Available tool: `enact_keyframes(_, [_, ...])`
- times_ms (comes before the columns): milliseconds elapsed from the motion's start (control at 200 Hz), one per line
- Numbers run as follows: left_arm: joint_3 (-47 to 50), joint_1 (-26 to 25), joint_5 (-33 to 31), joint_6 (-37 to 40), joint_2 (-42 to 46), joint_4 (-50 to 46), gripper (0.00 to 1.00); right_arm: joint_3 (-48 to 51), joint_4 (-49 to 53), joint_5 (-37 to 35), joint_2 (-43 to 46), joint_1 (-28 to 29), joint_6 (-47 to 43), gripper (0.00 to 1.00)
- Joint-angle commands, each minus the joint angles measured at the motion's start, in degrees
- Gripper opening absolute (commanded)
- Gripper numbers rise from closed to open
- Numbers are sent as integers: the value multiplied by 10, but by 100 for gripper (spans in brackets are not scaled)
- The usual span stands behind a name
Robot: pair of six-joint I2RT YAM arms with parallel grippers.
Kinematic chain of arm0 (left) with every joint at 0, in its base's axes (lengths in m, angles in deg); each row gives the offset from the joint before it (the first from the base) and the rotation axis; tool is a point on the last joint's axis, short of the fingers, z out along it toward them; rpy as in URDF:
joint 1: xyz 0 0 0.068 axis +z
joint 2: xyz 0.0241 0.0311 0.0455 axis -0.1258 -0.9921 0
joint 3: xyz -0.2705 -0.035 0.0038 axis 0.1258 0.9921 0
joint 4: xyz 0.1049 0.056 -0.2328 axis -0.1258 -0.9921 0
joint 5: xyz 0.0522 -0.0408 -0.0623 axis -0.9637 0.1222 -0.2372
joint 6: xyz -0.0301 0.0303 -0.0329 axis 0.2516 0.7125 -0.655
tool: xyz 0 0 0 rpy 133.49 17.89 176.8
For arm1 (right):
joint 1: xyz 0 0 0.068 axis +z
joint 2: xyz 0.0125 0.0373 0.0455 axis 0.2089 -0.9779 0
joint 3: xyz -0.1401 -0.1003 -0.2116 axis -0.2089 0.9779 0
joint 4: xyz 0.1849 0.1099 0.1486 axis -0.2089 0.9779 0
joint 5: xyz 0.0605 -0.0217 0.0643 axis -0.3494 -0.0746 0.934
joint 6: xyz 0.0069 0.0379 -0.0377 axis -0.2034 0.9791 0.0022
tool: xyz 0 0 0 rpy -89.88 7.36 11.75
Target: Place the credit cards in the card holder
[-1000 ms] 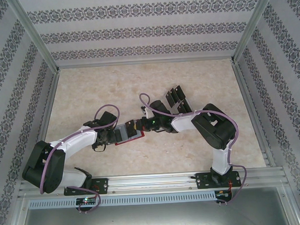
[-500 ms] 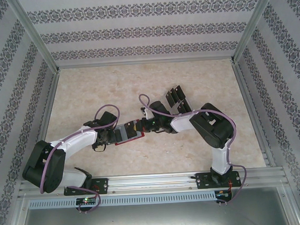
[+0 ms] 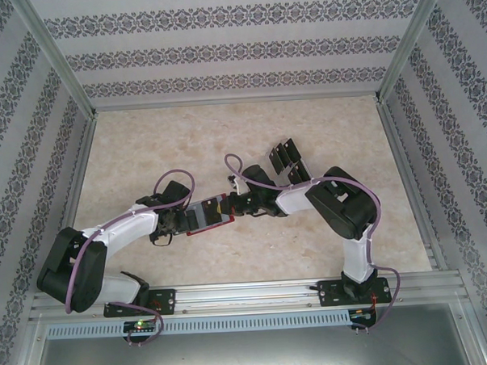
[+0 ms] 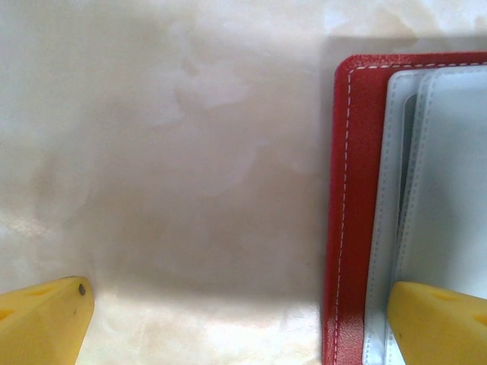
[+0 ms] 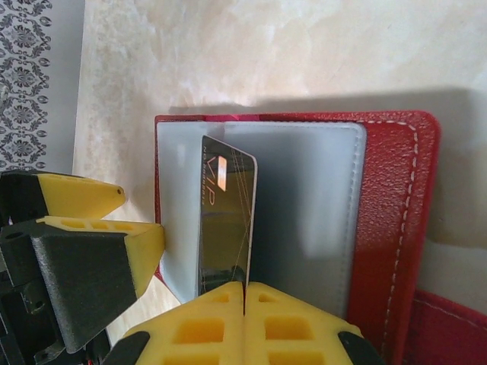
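Centrally, on the marbled table point(image 3: 145, 146), the red card holder point(image 3: 211, 215) lies open and flat between the two arms, its greyish clear sleeves point(image 5: 319, 198) facing up. Right gripper point(image 5: 245, 292): fingers pressed together, pinching one black credit card point(image 5: 228, 220) by a long edge. The card's long axis runs crosswise to the way the fingers point, and the card is tilted up on one long edge. Whether that edge has entered a pocket cannot be told. Left gripper point(image 4: 236, 323): spread wide and holding nothing, with one finger point(image 4: 437, 323) over the sleeves, apparently pressing them, and the other over bare table. The coming move likely turns on sliding the card sideways, long edge first. Legible on the card: "VIP" in gold, beside a small orange mark. Further black cards point(image 3: 281, 158) stand grouped beyond the right arm's wrist.
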Motion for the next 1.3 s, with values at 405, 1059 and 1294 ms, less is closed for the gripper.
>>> enact_keyframes(405, [18, -5, -21, 1, -21, -18, 100, -21, 48, 14, -1, 11, 13, 0])
enact_keyframes(1059, [18, -5, -21, 4, -25, -19, 100, -60, 117, 35, -19, 6, -2, 0])
enact_keyframes(1294, [17, -5, -22, 6, -26, -21, 100, -82, 138, 59, -40, -3, -8, 0])
